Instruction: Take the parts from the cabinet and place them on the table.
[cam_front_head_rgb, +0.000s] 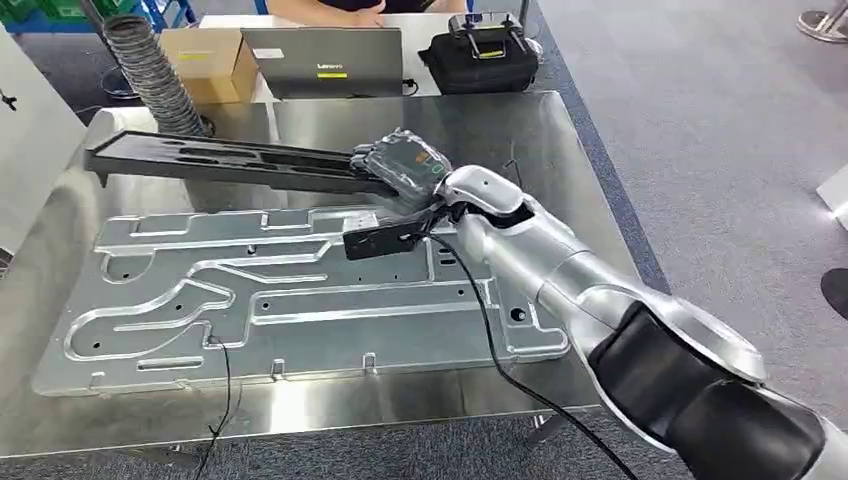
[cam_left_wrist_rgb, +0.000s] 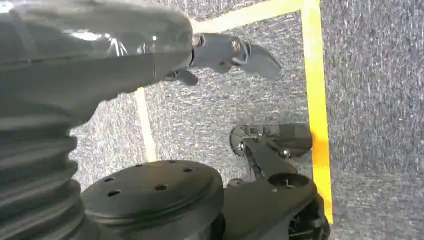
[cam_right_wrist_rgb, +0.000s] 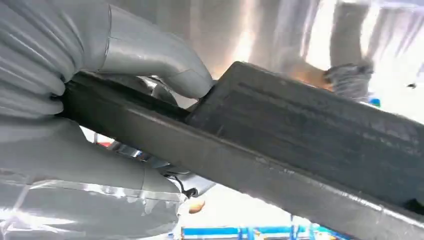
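Black and long, the part (cam_front_head_rgb: 230, 160) hangs over the far half of the steel worktop (cam_front_head_rgb: 560, 170), clamped at one end by the right hand (cam_front_head_rgb: 405, 170), probably so it can come down flat beside the grey grooved plate (cam_front_head_rgb: 300, 300). Its free end reaches toward the far left corner. The left hand (cam_left_wrist_rgb: 235, 52) hangs over carpet, seemingly empty with fingers apart.

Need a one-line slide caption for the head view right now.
Right hand holds a long black part over the steel table, above a grey stamped panel.
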